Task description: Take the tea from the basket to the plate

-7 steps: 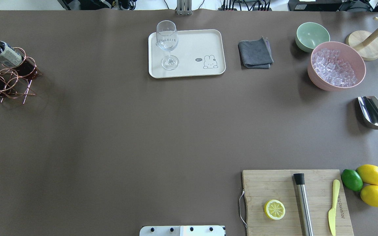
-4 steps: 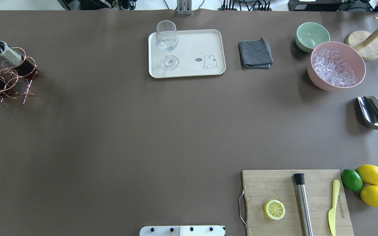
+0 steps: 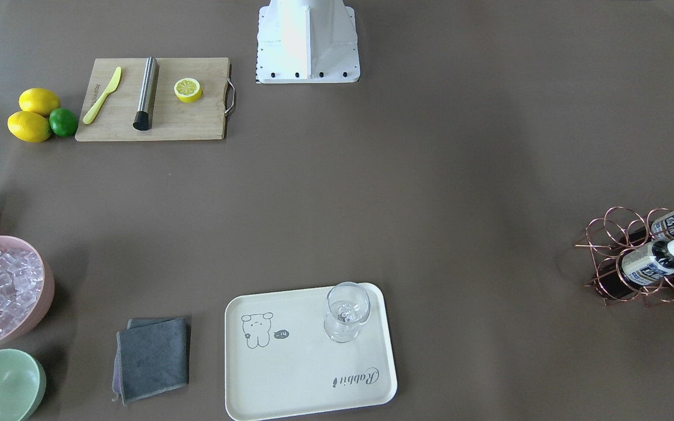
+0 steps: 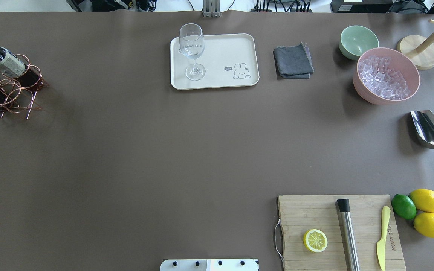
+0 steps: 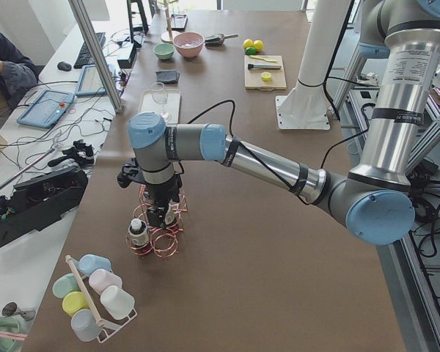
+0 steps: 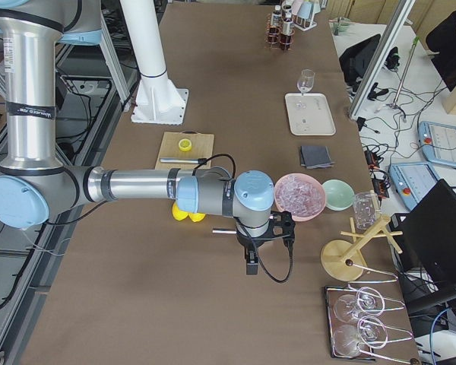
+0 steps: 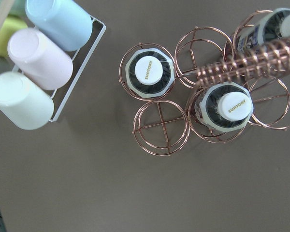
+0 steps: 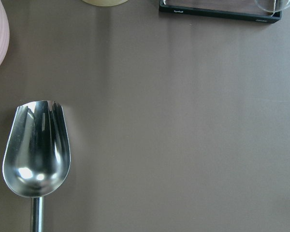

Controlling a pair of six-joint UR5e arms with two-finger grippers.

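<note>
Well, tea bottles [image 7: 148, 71] all in basket [image 7: 232, 67], none on twelve-o'clock plate [image 4: 217, 49]; left pincer [image 5: 159, 218], right pincer [image 6: 251, 264]: both open, empty.

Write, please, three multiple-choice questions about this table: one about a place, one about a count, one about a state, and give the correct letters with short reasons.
1. Where does the glass stand? A on the cutting board; B on the tray; C on the cloth.
2. How many whole lemons lie beside the lime? A none; B five; C two.
3. What is the state of the pink bowl? A filled with ice cubes; B empty; C upside down.
Answers: 1 B, its foot rests on the tray. 2 C, two yellow fruits sit next to the green one. 3 A, clear cubes pile up inside it.
</note>
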